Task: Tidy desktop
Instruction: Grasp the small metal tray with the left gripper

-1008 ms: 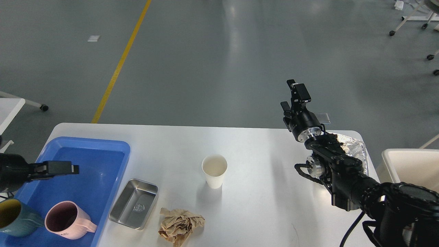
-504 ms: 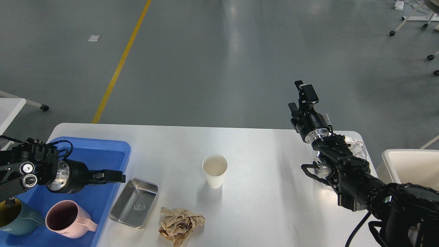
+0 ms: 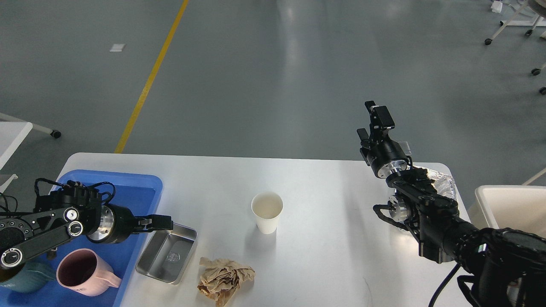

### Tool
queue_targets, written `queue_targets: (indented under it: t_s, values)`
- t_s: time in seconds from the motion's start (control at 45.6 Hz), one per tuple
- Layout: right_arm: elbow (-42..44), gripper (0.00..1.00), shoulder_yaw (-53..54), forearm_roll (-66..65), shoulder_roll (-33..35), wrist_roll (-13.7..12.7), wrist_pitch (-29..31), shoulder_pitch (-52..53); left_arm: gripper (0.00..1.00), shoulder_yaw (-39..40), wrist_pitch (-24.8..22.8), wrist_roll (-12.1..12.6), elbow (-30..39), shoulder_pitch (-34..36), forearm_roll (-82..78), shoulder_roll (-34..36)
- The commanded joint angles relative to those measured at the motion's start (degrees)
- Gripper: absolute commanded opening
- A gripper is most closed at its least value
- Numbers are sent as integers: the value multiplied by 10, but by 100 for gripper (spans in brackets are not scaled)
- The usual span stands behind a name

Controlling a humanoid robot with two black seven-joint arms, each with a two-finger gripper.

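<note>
The white desktop (image 3: pixel 324 204) holds a white paper cup (image 3: pixel 267 212) upright at its middle. A crumpled brown paper (image 3: pixel 225 279) lies near the front edge. A small steel tray (image 3: pixel 167 252) sits beside it on the left. My left gripper (image 3: pixel 164 222) points steeply down, tilted a little right, just above the steel tray's far left corner. It is seen side-on, so its fingers cannot be told apart. My right gripper (image 3: pixel 372 123) is raised above the desktop's far right edge, with its fingers apart and nothing in them.
A blue plastic tray (image 3: pixel 128 187) at the left holds a pink mug (image 3: pixel 83 273) and a teal mug (image 3: pixel 21 275). Crinkled foil (image 3: pixel 441 181) lies at the far right corner, partly behind my right arm. A cream bin (image 3: pixel 512 204) stands off the right edge.
My left arm has swung right from over the blue tray to the steel tray's edge. My right gripper has shifted slightly right and stays raised.
</note>
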State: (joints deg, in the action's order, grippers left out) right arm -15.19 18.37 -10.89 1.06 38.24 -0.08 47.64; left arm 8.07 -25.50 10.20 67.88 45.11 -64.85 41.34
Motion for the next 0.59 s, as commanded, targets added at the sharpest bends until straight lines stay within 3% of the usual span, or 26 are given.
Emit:
queue_targets:
  t_s: [0.0,0.46,0.526,0.57]
  values:
    - [0,100,0,0,0,0,0,0,99,1,3,9,-23,-7,1,-33]
    - [2,100,1,0,2,0,0,-4,98,-1,20,39,-39,-25,-6,-56]
    - [2,100,0,0,2,0,0,-4,92,-1,23,46,-39,-25,-15,-57]
    - [2,100,1,0,2,0,0,-4,83,-1,27,47,-39,-25,-26,-57]
